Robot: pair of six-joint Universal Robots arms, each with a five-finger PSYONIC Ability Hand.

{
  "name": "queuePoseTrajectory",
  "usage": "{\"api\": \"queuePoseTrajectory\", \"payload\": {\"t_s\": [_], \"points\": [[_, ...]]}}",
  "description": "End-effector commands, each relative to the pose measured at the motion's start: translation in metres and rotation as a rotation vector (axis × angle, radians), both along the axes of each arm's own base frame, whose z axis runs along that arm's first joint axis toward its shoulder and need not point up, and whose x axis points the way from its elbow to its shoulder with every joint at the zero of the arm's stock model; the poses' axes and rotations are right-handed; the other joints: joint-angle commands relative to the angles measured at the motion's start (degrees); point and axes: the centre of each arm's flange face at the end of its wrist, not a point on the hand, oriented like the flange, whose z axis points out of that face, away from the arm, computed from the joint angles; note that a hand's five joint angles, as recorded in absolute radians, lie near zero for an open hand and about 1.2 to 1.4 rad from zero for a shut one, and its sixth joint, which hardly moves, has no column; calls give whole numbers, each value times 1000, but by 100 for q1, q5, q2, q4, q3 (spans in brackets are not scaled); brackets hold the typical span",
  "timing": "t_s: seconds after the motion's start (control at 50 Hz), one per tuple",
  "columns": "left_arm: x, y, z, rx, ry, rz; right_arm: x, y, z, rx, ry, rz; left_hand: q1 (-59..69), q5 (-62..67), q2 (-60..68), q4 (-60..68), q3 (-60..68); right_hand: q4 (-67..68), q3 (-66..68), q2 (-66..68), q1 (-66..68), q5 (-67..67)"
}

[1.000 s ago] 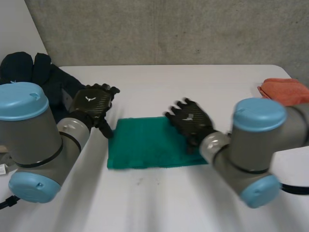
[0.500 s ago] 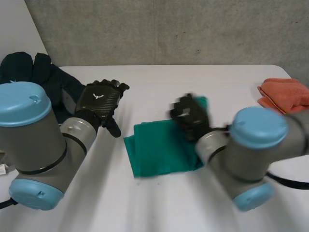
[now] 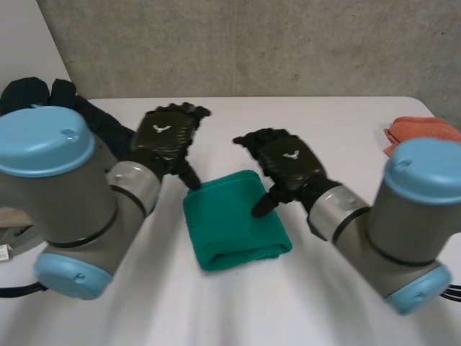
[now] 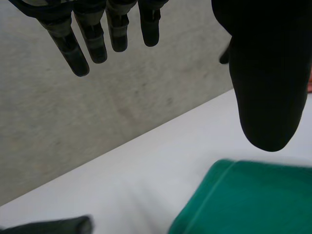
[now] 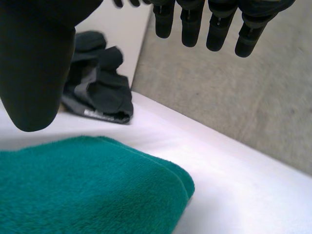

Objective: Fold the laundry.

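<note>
A green towel [image 3: 230, 223] lies folded in a thick rectangle at the middle of the table, its rounded fold edge toward the front. My left hand [image 3: 164, 137] hovers open just beyond the towel's far left corner, fingers straight and apart from the cloth. My right hand [image 3: 287, 162] is open over the towel's far right side, thumb angled down close to the cloth. In the left wrist view the hand [image 4: 80, 44] holds nothing, with the towel [image 4: 248, 200] below the thumb. The right wrist view shows my right hand [image 5: 34, 63] with straight fingers above the towel [image 5: 87, 190].
A heap of dark clothes [image 3: 79, 115] lies at the far left of the table, also visible beyond the towel as dark clothes [image 5: 97, 83]. An orange cloth [image 3: 421, 133] sits at the far right edge. A grey wall stands behind the table.
The wide flat towel is now a narrower, thicker, turned bundle. My right hand swept left over it, then lifted. My left hand moved away toward the far side.
</note>
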Motion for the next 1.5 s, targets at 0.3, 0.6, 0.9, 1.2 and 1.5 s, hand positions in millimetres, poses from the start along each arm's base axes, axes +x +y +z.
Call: {"api": "queuePoseTrajectory", "payload": {"t_s": [0.3,0.6,0.9,1.2,1.5], "points": [[-20,19,-103,313,-244,93,5,-44,-70,276,261,5,287,110,186,209,148,-244,-226,-245,-297,-287],[-18,9,-58,142,-262,10,8,-31,-42,-60,476,-36,0,-176,-100,-77,-138,-244,-226,-245,-297,-287],[-23,23,37,-59,-29,-424,2,54,-67,-253,482,106,186,9,85,108,47,-244,-226,-245,-297,-287],[-20,23,32,27,21,-463,21,39,-96,-338,446,127,202,25,102,125,64,32,49,30,-22,-11],[-19,22,31,31,23,-458,38,15,-103,-357,417,121,202,25,102,125,64,1699,1716,1697,1646,1656]]}}
